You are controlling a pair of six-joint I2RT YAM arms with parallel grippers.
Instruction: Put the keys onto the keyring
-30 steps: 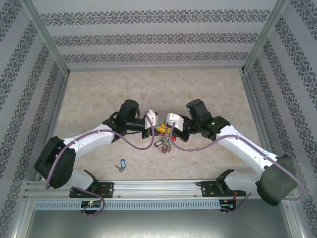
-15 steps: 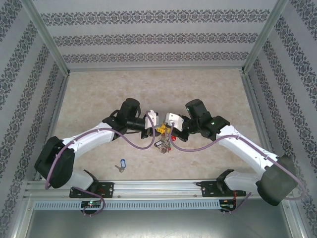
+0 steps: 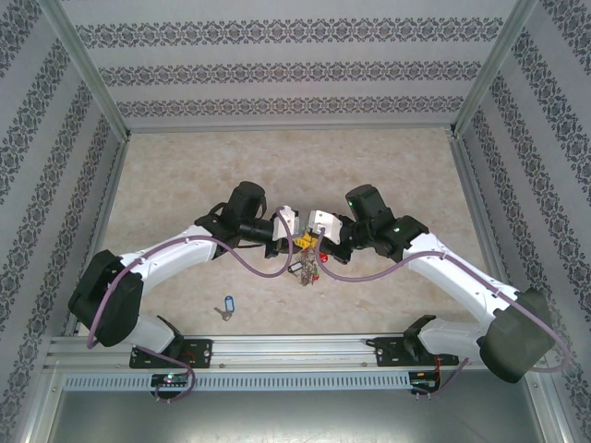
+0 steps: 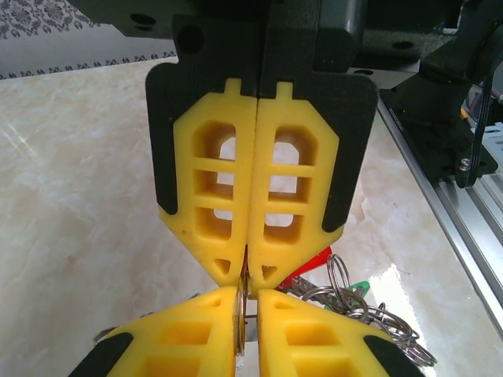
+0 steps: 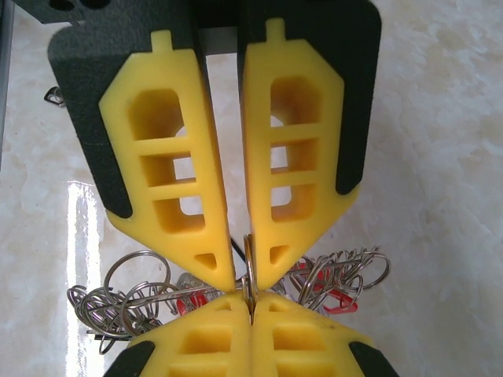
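Over the middle of the table my left gripper point(image 3: 297, 242) and right gripper point(image 3: 315, 243) meet tip to tip. Only the right one pinches a thin metal ring of the keyring point(image 3: 309, 267), whose bunch of rings and tags hangs below them. In the left wrist view my left gripper point(image 4: 247, 330) has that ring point(image 4: 240, 314) edge-on between its slightly open fingers, and the right gripper's fingers point(image 4: 291, 196) press together above it. In the right wrist view my right gripper point(image 5: 251, 318) is shut on the ring point(image 5: 249, 263). Red tags point(image 5: 182, 301) sit among the loops. A blue-tagged key point(image 3: 226, 307) lies apart on the table.
The marble table point(image 3: 295, 166) has patterned walls on three sides. An aluminium rail point(image 3: 295, 351) with the arm bases runs along the near edge. A green tag point(image 4: 357, 287) pokes out of the bunch of loose rings point(image 4: 377, 318).
My left gripper has slid a little to the right, closing up against the right gripper. The right arm, the hanging bunch and the blue-tagged key have stayed put.
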